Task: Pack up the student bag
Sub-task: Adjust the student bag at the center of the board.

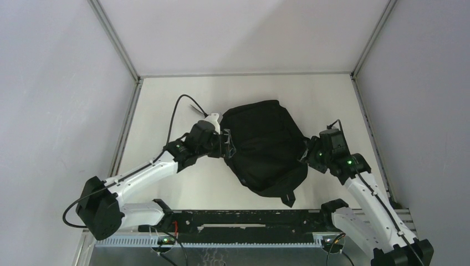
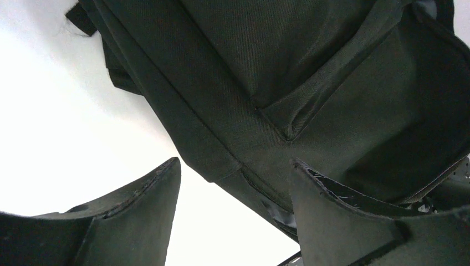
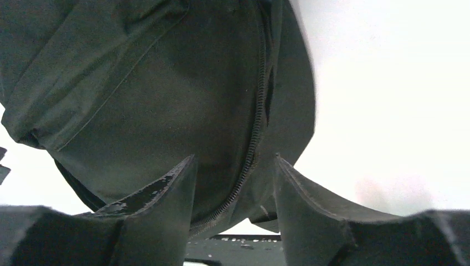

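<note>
The left arm point(image 1: 141, 173) reaches from its base at the near left corner across the white table point(image 1: 166, 100) towards the middle, a black cable point(image 1: 176, 111) looping above its wrist. The left gripper point(image 1: 226, 145) sits at the left edge of the student bag point(image 1: 266, 145). In the left wrist view the left gripper point(image 2: 235, 162) has its jaws spread: a seamed edge of the student bag point(image 2: 288, 72) crosses the gap, and bare table shows between the left-hand finger point(image 2: 138, 213) and the fabric. The bag lies slumped on the table midway between the two arms, its loop point(image 1: 287, 198) pointing at the black rail point(image 1: 249, 217) along the near edge. The right gripper point(image 1: 306, 155) meets the bag's right edge. From the right wrist, the right gripper point(image 3: 235, 158) has its jaws partly apart, the student bag point(image 3: 166, 94) filling the gap and its zip point(image 3: 256, 127) running down between the fingers point(image 3: 158, 208); whether they press the fabric cannot be told
</note>
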